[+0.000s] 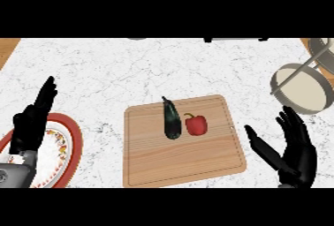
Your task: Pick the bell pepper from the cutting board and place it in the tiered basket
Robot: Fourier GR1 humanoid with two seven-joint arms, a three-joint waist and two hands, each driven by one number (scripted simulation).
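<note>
Right hand (pixel 297 150) open beside cutting board (pixel 189 167); eggplant (pixel 171 119) lies next to bell pepper (pixel 195 124).

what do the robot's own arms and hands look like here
Both hands are matte black, with long slim fingers and a thumb. The left hand joins a grey, rounded metallic forearm at the lower left edge. The right hand shows no forearm in view. No cables or markings are visible.
</note>
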